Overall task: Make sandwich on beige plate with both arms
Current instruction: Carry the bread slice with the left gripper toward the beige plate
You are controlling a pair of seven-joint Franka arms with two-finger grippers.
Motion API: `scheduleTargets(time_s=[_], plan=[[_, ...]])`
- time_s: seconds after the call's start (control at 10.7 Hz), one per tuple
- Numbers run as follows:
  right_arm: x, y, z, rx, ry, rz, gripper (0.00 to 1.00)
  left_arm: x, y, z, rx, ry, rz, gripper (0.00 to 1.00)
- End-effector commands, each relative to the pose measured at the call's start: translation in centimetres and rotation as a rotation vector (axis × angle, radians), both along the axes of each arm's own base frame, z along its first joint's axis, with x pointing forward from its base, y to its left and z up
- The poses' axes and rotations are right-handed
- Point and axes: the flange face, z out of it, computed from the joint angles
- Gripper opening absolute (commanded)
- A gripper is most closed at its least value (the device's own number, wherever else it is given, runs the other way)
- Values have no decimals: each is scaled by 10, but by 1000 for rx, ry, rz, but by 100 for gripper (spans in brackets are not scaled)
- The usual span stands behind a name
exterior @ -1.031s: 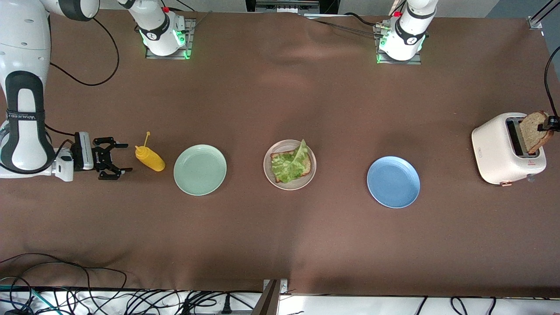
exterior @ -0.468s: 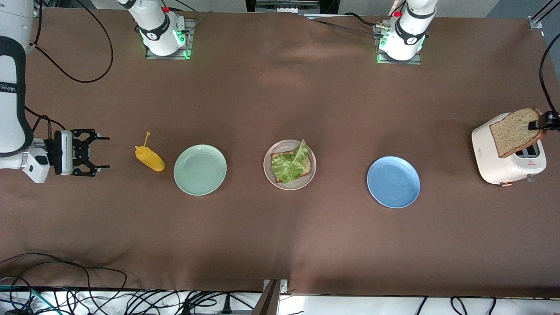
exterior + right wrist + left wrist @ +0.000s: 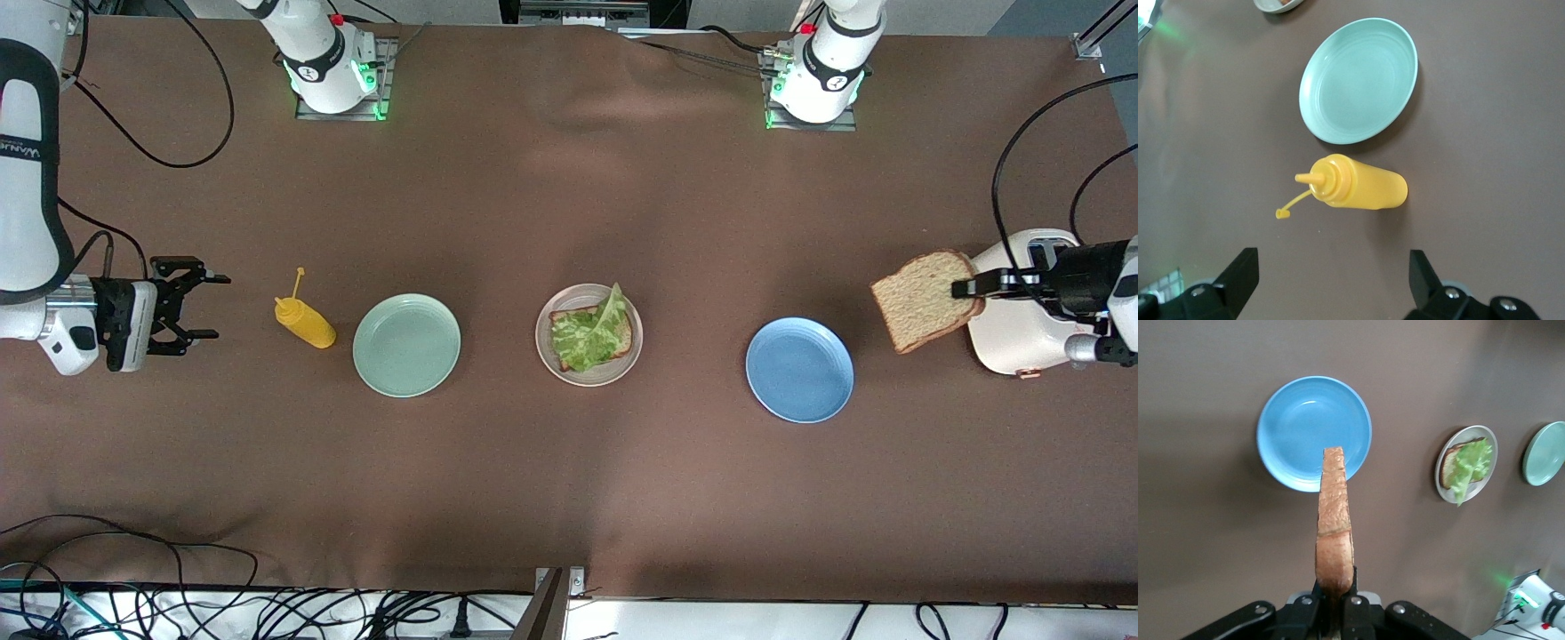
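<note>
- The left gripper (image 3: 962, 288) is up in the air between the toaster (image 3: 1022, 342) and the blue plate (image 3: 799, 370), its fingers pinched tight on one edge of a slice of brown toast (image 3: 920, 300).
- In the left wrist view that slice (image 3: 1335, 530) shows edge-on, standing upright out of the clamped fingers (image 3: 1353, 608), with the blue plate (image 3: 1291, 433) behind its upper end.
- The beige plate (image 3: 545, 354) sits mid-table, between the mint green plate (image 3: 406, 345) and the blue plate — all three well apart from one another.
- On the beige plate lies the lower slice of toast (image 3: 624, 332) with a crinkly green lettuce leaf (image 3: 585, 334) spread over it; one tip of the leaf reaches past the plate's rim (the sandwich has no top slice yet).
- The right gripper (image 3: 200, 307) hangs over the table at the right arm's end, its fingers spread wide and holding nothing — it points toward a yellow squeeze bottle (image 3: 304, 322).
- The bottle stands on the table between the right gripper and the mint green plate, apart from both; its cap dangles on a thin strap from the nozzle (image 3: 1306, 178).
- The toaster stands at the left arm's end of the table, partly covered by that arm's wrist.
</note>
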Motion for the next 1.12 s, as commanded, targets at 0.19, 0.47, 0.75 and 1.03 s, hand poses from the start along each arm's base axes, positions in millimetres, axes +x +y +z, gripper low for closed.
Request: scheduleTargets(time_s=[0.19,0.47,0.75,1.03], plan=[[0,45,52,-255,97,-267,100,32,-92,-29,-91,48,145,0],[-8,87,97,-489,93,-397,100,52,-162,-56,-175,27,225,0],[-22,86,150,-598,71,-617,100,60,-226,-88,-256,20,277,0],[-35,77,181,-636,83,-814,100,54,-276,-111,-262,22,248,0]])
